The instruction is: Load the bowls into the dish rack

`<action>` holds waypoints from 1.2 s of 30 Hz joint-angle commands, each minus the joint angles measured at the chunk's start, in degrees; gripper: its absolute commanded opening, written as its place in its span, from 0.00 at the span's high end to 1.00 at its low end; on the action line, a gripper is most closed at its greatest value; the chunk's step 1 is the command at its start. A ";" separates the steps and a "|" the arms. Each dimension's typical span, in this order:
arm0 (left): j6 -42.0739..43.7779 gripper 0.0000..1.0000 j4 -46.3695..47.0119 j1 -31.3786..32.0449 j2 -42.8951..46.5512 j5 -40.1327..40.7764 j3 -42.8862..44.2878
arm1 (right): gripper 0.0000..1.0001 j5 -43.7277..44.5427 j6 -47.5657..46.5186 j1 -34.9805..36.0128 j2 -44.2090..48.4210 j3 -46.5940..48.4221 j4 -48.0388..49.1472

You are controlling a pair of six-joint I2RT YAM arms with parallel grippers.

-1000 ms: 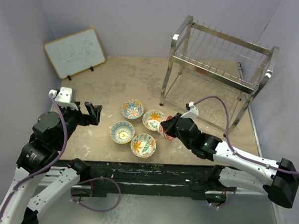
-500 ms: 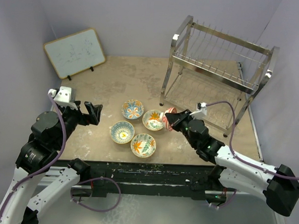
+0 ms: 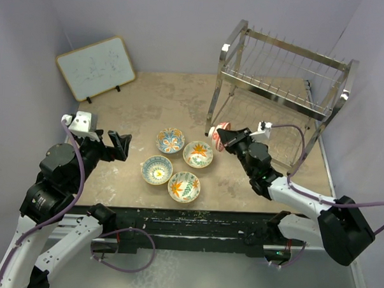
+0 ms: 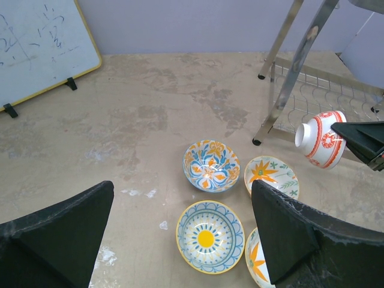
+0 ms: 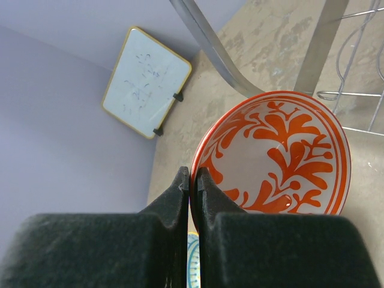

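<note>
Open tabletop [image 3: 181, 99] between bowls [image 3: 170, 140] and dish rack [image 3: 280, 90]; red-orange bowl [image 3: 222, 134] rim-pinched in right gripper [image 3: 228, 140]; left gripper [image 3: 112, 144] wide.

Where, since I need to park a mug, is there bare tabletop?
Widest bare patch: the back, between the whiteboard and the dish rack, behind the four bowls. Crowded: centre front, where those bowls cluster, and beside the rack's front leg, where the right gripper holds the red-orange bowl.

Beige table [image 3: 168, 98], four bowls [image 3: 170, 140], dish rack [image 3: 271, 89], whiteboard [image 3: 96, 66]
</note>
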State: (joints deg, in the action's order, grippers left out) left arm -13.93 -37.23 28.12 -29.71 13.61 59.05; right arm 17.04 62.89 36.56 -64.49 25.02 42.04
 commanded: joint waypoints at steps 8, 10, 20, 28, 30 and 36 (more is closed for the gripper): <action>0.65 0.01 1.78 -0.41 0.50 -0.52 2.20 | 1.00 -2.92 -1.16 -5.40 -0.36 1.95 16.46; 0.94 0.01 1.87 -0.43 0.32 -0.42 2.12 | 1.00 -4.35 -0.69 -6.66 -2.17 2.73 18.07; 1.32 0.01 1.92 -0.43 -0.07 -0.50 2.13 | 1.00 -9.63 6.67 -13.32 -16.52 3.31 38.07; 1.72 0.01 1.72 -0.43 -0.32 -0.08 2.22 | 1.00 -11.78 7.37 -16.54 -23.79 7.31 43.74; 1.80 0.01 1.68 -0.43 -0.33 0.06 2.21 | 1.00 -12.12 7.49 -17.05 -25.47 8.55 44.50; 1.98 0.01 1.84 -0.42 -0.59 0.19 1.93 | 1.00 -13.08 8.86 -18.65 -31.75 12.59 46.48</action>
State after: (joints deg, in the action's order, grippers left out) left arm -12.91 -37.43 28.12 -29.69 13.63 59.27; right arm 4.95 69.73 19.07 -94.11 33.76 78.96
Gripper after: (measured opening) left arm 0.990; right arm 0.034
